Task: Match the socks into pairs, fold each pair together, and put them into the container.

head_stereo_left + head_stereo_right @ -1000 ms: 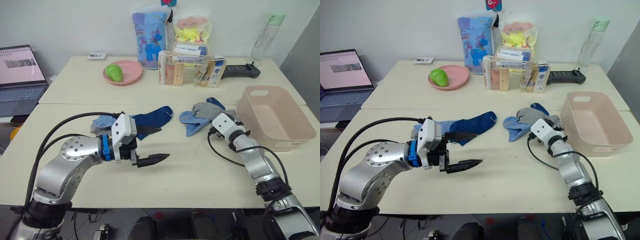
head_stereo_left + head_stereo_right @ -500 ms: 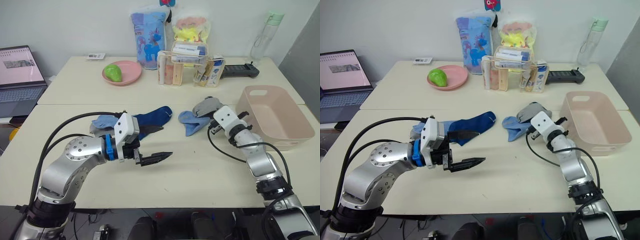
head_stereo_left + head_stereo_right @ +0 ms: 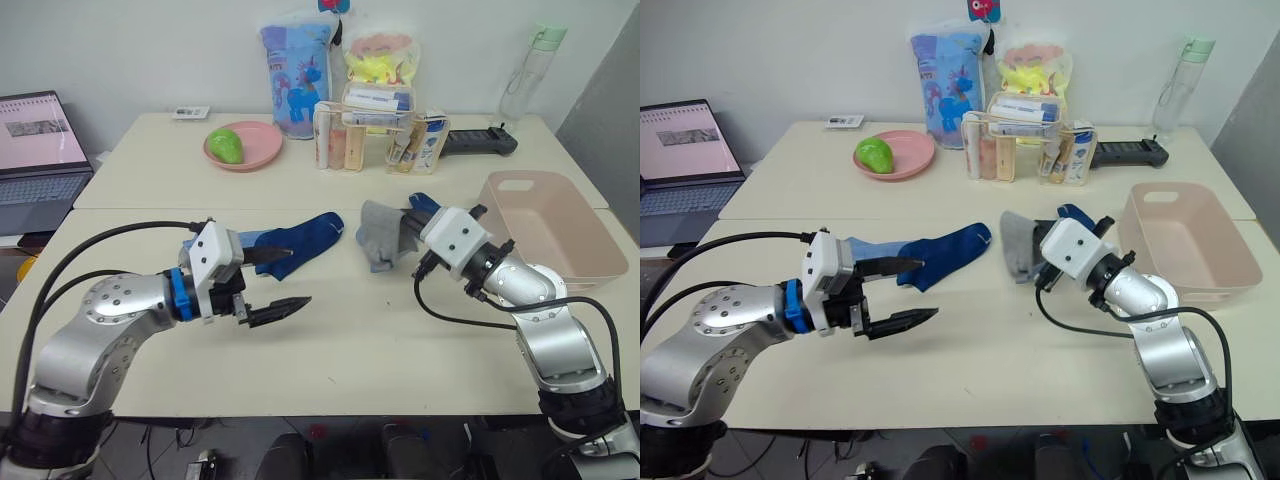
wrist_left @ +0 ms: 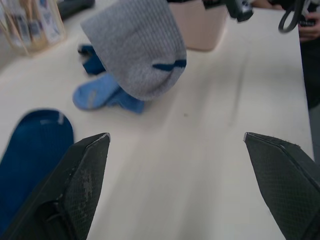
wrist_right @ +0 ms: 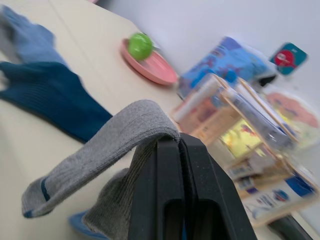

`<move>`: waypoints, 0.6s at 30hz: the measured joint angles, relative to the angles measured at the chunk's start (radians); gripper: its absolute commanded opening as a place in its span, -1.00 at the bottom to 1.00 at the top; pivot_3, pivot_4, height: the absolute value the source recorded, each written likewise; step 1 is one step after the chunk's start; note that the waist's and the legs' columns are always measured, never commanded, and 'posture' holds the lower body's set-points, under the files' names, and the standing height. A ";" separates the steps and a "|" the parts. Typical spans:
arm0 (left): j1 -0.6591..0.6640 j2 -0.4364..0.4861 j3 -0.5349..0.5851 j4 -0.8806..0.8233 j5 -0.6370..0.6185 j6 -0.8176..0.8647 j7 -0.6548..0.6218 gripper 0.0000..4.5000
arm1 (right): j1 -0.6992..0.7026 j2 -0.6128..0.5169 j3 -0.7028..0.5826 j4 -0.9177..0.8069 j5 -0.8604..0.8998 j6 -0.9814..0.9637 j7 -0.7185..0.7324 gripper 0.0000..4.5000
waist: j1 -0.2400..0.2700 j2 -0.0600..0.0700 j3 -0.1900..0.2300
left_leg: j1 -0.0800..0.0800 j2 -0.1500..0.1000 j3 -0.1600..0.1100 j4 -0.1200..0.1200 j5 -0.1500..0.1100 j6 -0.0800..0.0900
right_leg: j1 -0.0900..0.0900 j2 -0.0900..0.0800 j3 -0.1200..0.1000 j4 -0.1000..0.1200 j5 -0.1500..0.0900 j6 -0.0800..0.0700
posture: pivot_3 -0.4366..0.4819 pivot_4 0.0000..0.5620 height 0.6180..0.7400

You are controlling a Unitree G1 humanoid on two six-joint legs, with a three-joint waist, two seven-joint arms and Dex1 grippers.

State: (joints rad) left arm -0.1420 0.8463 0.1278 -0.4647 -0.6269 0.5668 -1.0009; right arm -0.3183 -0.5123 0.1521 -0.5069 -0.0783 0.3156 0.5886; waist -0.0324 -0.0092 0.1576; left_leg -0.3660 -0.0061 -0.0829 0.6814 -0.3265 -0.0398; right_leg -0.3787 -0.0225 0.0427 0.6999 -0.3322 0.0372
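Note:
My right gripper [image 3: 408, 229] is shut on a grey sock [image 3: 377, 228], which hangs draped over it above the table; in the right wrist view the grey sock [image 5: 100, 150] folds over the closed fingers [image 5: 170, 165]. Under it lie a light blue sock [image 3: 381, 262] and a navy sock [image 3: 423, 203]. Another navy sock [image 3: 305, 235] lies mid-table, with a light blue sock [image 3: 868, 248] beside it. My left gripper [image 3: 283, 282] hovers open just in front of that navy sock, holding nothing. The pale pink container [image 3: 560, 235] stands to the right.
At the back stand a pink plate [image 3: 255, 150] with a green fruit, a clear organizer of tubes [image 3: 375, 130], two snack bags, a bottle [image 3: 530, 70] and a black device [image 3: 480, 142]. A laptop [image 3: 40, 150] sits at the far left.
My right gripper has raised the grey sock off the pile and carried it leftward. My left arm has drawn back to the left, its fingers still open.

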 measured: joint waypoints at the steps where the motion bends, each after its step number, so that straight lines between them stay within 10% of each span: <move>1: 0.013 0.008 0.001 -0.004 -0.005 0.004 -0.010 1.00 | 0.011 -0.005 0.011 -0.003 -0.003 -0.012 0.004 -0.98 | 0.000 0.000 0.000 | 0.000 0.000 0.000 0.000 0.000 0.000 | 0.000 0.000 0.000 0.000 0.000 0.000 | -0.05 -0.47 0.39; 12: 0.122 0.032 0.008 -0.046 -0.004 -0.010 -0.041 1.00 | 0.217 -0.124 0.146 0.130 -0.282 -0.276 -0.061 -0.98 | 0.001 -0.003 0.002 | 0.000 0.000 0.001 0.000 0.000 0.000 | 0.001 0.000 0.000 0.000 0.000 0.000 | -0.05 -0.47 0.39; 18: 0.116 0.023 -0.022 -0.042 0.021 -0.038 -0.046 1.00 | 0.248 -0.137 0.100 0.106 -0.231 -0.215 0.017 -0.24 | 0.001 -0.003 0.002 | 0.002 0.000 0.000 0.000 0.000 0.000 | 0.003 0.000 0.000 0.000 0.000 0.000 | -0.05 -0.47 0.39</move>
State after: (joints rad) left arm -0.0258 0.8693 0.1058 -0.5064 -0.6054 0.5288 -1.0469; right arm -0.0698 -0.6489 0.2519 -0.4005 -0.3095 0.1005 0.6052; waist -0.0311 -0.0125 0.1595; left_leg -0.3639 -0.0065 -0.0828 0.6816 -0.3265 -0.0399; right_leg -0.3757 -0.0225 0.0425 0.6997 -0.3322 0.0371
